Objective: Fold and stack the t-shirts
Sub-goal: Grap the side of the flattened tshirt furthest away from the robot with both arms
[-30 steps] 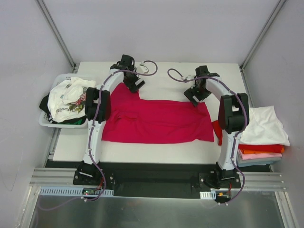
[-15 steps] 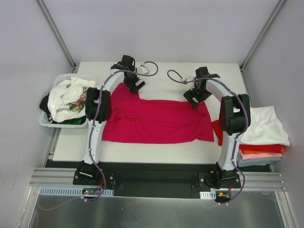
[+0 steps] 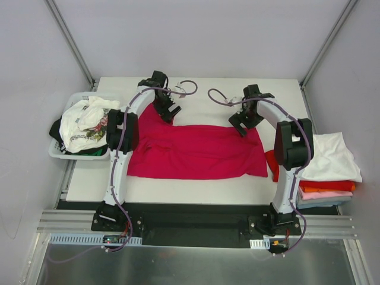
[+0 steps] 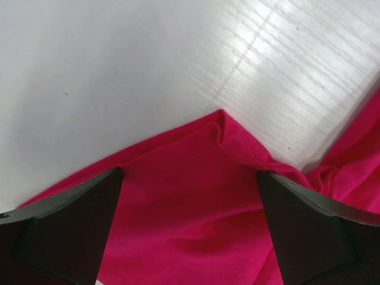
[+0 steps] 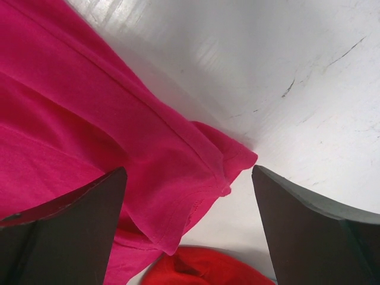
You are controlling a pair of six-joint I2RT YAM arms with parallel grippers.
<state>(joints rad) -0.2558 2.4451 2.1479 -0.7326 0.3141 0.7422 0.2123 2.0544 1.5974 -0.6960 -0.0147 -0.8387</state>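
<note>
A crimson-magenta t-shirt [image 3: 196, 151] lies spread flat across the white table [image 3: 208, 101]. My left gripper [image 3: 168, 113] hovers open over its far left corner. In the left wrist view that corner [image 4: 222, 116] peaks just ahead of the left gripper [image 4: 190, 219], with cloth under both fingers [image 4: 65, 231]. My right gripper [image 3: 240, 126] is open over the far right corner. The right wrist view shows this hemmed corner [image 5: 240, 157] between the right gripper's [image 5: 187, 208] spread fingers [image 5: 314, 225]. Neither gripper holds anything.
A white basket [image 3: 56, 153] off the table's left edge holds a white printed shirt [image 3: 83, 124] over dark cloth. At the right edge is a stack of folded shirts [image 3: 326, 187], white on top [image 3: 332, 157]. Red cloth [image 5: 202, 270] lies beside the crimson shirt's right edge.
Both grippers have shifted slightly, settling closer over the shirt's two far corners. The shirt itself has not moved.
</note>
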